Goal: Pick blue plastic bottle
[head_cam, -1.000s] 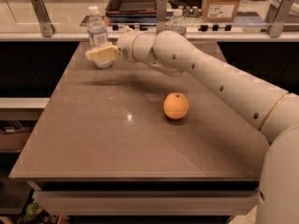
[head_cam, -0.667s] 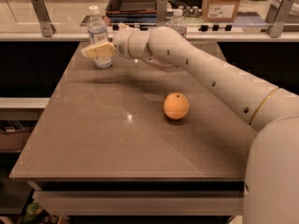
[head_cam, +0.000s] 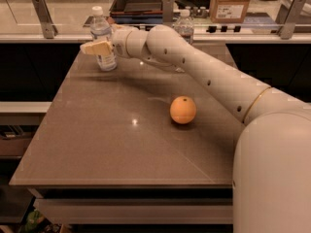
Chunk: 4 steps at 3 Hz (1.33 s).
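Count on the table (head_cam: 97,144): 1 orange (head_cam: 183,110) and 2 bottles. The blue plastic bottle (head_cam: 101,31) stands upright at the far left corner. The second bottle (head_cam: 184,24) stands near the far edge and is partly hidden behind the arm (head_cam: 209,79). The table top is a flat, smooth grey-brown slab with a dull sheen and 1 small bright reflection near its middle. The orange is round, matte and lightly dimpled; it lies right of centre, well apart from both bottles. The blue plastic bottle is clear, bluish-tinted plastic with a white cap and a pale label. The arm is cream-white, rounded and tubular, with a row of small dark dots along its side. It reaches from the lower right across the table to the far left corner. The gripper (head_cam: 93,47), pale yellow at its end, is at mid-height of the blue plastic bottle and crosses in front of it. It is not clamped on the bottle but standing open around it. Behind the table run a counter rail with 3 metal posts, 1 dark tray (head_cam: 141,1) and 1 cardboard box (head_cam: 232,3). Against the view from 1 second ago, the gripper sits further left along the bottle. The bottle and the orange occupy the same places as before.
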{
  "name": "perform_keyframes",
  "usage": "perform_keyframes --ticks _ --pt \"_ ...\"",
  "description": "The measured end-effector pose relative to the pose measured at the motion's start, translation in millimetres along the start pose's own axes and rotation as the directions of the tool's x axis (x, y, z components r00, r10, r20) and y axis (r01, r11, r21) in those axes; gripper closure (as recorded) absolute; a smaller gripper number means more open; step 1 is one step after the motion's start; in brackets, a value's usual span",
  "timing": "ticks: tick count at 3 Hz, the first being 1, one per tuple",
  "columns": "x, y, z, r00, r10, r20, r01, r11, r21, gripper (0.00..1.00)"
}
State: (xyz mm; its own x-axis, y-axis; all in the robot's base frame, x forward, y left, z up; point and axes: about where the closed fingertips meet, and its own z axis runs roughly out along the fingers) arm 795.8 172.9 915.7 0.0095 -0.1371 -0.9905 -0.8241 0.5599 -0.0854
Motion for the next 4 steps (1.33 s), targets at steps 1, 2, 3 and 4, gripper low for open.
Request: perform_keyframes --ticks 1,2,3,4 --pt "-0.1 2.1 1.4 1.0 0.0 0.0 0.0 1.0 -0.003 0.41" --pt "0.0 4.5 3.4 1.0 0.001 0.0 -0.001 1.0 -0.008 0.65" --pt "0.1 6.5 5.1 1.0 0.001 0.0 -0.001 0.9999 -0.011 0.88" --pt "0.1 8.6 6.8 1.0 0.002 0.0 -0.002 0.9999 -0.015 1.0"
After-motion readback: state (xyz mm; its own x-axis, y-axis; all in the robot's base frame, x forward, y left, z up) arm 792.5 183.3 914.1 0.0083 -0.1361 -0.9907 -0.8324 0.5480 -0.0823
